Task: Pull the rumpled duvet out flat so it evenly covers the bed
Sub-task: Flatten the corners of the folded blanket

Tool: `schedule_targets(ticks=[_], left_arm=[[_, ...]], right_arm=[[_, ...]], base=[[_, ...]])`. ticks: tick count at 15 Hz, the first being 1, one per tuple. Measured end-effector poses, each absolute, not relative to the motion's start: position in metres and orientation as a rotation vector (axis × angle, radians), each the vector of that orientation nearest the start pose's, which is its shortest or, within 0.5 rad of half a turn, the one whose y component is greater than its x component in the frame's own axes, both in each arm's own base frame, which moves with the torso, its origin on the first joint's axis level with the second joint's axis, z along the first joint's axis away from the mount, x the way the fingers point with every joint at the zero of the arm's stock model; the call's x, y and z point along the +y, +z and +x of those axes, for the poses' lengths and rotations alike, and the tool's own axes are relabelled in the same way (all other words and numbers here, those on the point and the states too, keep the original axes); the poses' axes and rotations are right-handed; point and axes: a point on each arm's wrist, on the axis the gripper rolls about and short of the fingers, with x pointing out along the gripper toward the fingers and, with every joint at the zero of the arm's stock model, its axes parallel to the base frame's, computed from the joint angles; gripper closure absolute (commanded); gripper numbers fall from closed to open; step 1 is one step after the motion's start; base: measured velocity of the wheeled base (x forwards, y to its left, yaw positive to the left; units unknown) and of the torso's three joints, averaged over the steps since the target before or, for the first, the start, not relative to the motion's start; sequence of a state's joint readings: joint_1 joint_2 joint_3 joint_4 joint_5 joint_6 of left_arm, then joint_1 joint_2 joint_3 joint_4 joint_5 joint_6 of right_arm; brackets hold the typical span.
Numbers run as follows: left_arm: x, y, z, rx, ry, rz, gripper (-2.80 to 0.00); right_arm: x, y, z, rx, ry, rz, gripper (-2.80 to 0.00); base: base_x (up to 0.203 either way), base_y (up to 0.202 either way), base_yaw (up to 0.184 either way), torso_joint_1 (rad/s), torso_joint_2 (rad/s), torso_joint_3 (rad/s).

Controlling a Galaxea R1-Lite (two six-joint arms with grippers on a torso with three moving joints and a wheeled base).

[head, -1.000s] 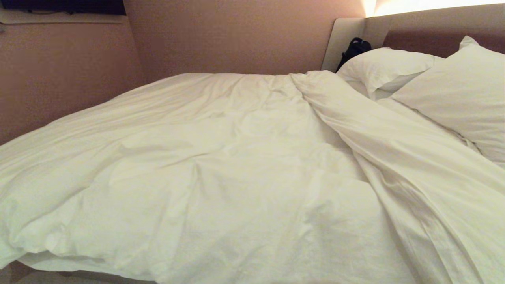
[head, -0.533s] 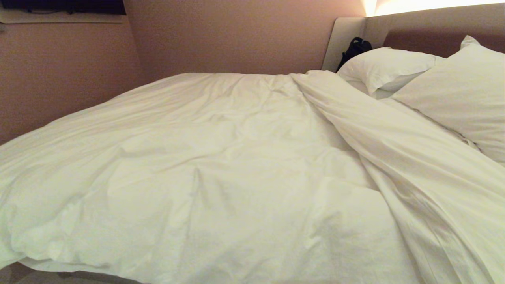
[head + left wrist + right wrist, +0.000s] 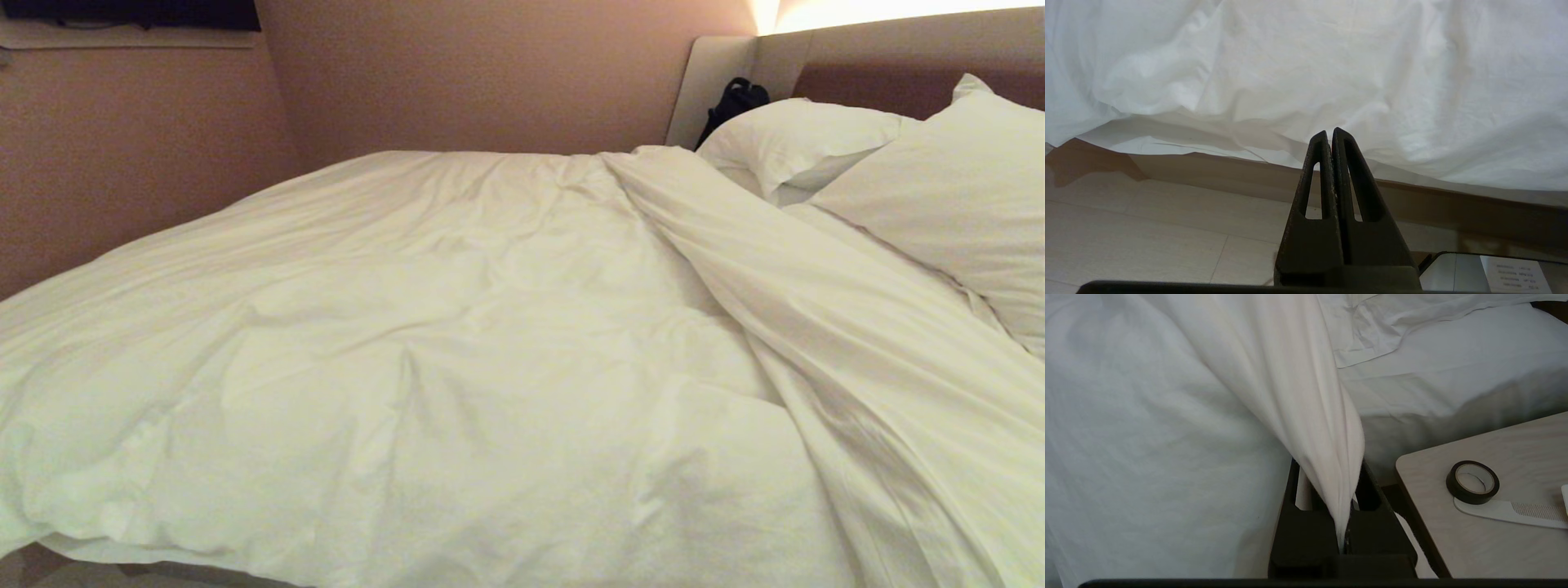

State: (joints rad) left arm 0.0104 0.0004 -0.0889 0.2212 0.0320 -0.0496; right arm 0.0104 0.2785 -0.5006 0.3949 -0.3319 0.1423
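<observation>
The duvet (image 3: 457, 359) lies creased across the bed (image 3: 718, 73), filling most of the head view, with one long fold running from near the pillows (image 3: 882, 163) towards the near right corner. The right end effector (image 3: 1345, 522) is clamped tight on a gathered edge of that fold, the cloth rising out from between its fingers. Beside it stands a desk (image 3: 1494, 514) carrying a roll of black tape (image 3: 1473, 482) and a pale comb (image 3: 1515, 512). The left end effector (image 3: 1331, 134) hangs closed and empty over the floor (image 3: 1147, 228), near the duvet's overhanging hem. A label at that view's corner (lettering too small to read) sits on a shiny surface. A black bag (image 3: 732, 98) leans against the headboard.
</observation>
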Motion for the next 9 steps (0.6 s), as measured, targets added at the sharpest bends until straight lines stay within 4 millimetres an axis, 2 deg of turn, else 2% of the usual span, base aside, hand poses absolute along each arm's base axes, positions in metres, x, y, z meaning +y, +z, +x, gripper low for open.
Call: schedule_targets(ticks=[3, 7, 8, 9], left_arm=[[0.000, 0.077, -0.031, 0.132, 0.045, -0.048, 0.00], [0.000, 0.077, -0.031, 0.132, 0.046, -0.048, 0.00], [0.000, 0.077, -0.031, 0.132, 0.045, -0.049, 0.00], [0.000, 0.077, -0.031, 0.132, 0.045, -0.048, 0.00]], right_arm=[[-0.008, 0.180, -0.031, 0.162, -0.328, 0.109, 0.00], [-0.007, 0.200, -0.026, 0.131, -0.315, 0.114, 0.00], [-0.007, 0.205, -0.024, 0.127, -0.313, 0.114, -2.80], [-0.007, 0.210, -0.021, 0.126, -0.311, 0.114, -2.80]], base=[[0.000, 0.000, 0.000, 0.000, 0.00, 0.000], [0.000, 0.000, 0.000, 0.000, 0.00, 0.000], [0.000, 0.000, 0.000, 0.000, 0.00, 0.000], [0.000, 0.000, 0.000, 0.000, 0.00, 0.000]])
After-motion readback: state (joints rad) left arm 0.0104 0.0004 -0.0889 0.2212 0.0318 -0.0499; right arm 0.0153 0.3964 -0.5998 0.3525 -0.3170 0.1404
